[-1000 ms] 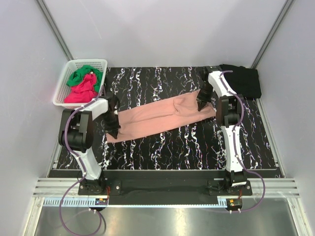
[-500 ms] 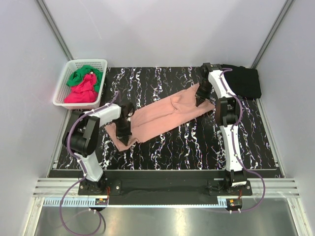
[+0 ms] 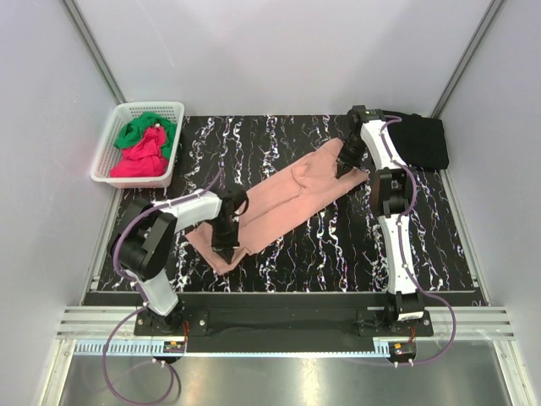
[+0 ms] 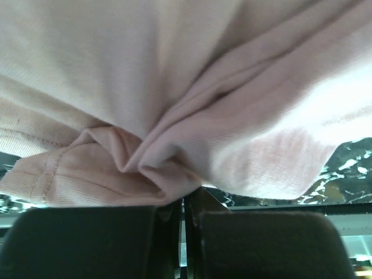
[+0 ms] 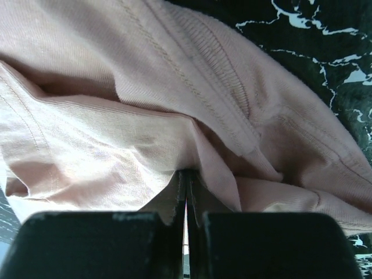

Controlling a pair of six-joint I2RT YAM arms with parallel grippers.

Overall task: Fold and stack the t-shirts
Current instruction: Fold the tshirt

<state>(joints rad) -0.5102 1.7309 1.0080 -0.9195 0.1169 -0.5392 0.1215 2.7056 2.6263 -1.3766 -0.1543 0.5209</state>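
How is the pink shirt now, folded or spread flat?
Folded into a long strip: the pink shirt stretches between left gripper and right gripper.

Table [image 3: 330,249]: pink tee [image 3: 292,196], seemingly black tee [image 3: 421,142].

A salmon-pink t-shirt [image 4: 192,87] fills nearly the whole view, its cloth bunched into folds that run down toward 6 o'clock. There the left hand [image 4: 185,203] has its two black fingers [image 4: 87,244] pressed together on the gathered cloth. A stitched hem shows at 8 o'clock. A strip of black, white-veined worktop [image 4: 349,168] shows at 4 o'clock.
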